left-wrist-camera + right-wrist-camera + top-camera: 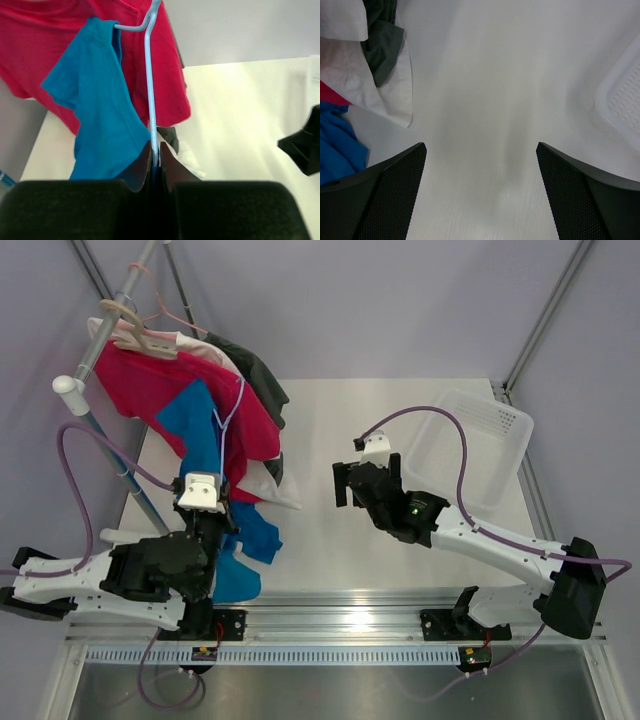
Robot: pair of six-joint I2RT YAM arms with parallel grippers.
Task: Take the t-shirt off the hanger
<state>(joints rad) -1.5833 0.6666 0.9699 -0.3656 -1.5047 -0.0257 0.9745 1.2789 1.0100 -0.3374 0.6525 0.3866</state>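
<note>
The counter is the biggest thing here. Its left side is partly hidden by clothes, so I can't see all of that edge.

Two arms, one per side. The left one covers part of the cloth pile.

One white bin sits at the far right of the counter. The right wrist view only catches a corner of it.

One rail goes off the top left, its upper end cut off.

I count four garments in a bunch off that rail: a pink shirt, a dark shirt, a white cloth (can't tell what kind) and the blue t-shirt. The t-shirt hangs in front of the pink one. It trails down to the counter's near left, and its lower end slips behind the left arm.

Three hangers: a wooden hanger, a pink hanger and the pale-blue wire hanger. From above, that last one is just a thin line against the cloth. In the left wrist view its top runs out of frame, and one bend pokes through the t-shirt's neck area. Most of its shape is hidden.

The left tool is pinched onto the hanger's wire, fingers nearly together with the wire running between them. From above, its fingertips are hidden under the wrist camera.

The right tool is spread wide over bare counter with nothing in it, well apart from the clothes.
</note>
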